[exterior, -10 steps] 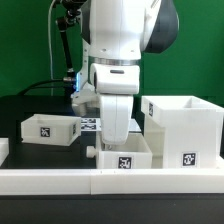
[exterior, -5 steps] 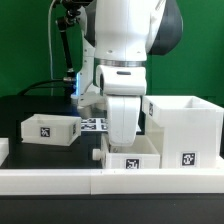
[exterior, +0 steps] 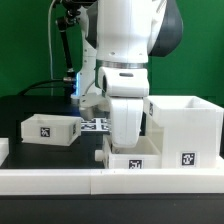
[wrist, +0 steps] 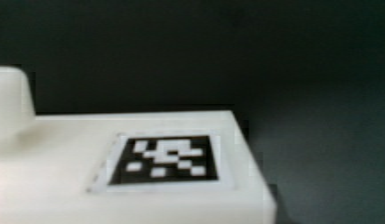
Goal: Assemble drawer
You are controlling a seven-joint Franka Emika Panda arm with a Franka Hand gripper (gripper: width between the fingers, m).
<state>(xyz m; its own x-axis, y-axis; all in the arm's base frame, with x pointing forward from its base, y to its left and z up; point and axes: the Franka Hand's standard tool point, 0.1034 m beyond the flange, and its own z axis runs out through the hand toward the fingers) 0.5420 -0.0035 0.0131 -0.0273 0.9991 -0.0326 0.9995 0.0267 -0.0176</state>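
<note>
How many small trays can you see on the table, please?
2. One tray sits toward the exterior view's left; the other lies under the arm, beside the shell. The arm may hide more.

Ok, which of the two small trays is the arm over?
The tray beside the tall shell, directly under the arm. The other tray sits apart, toward the exterior view's left.
</note>
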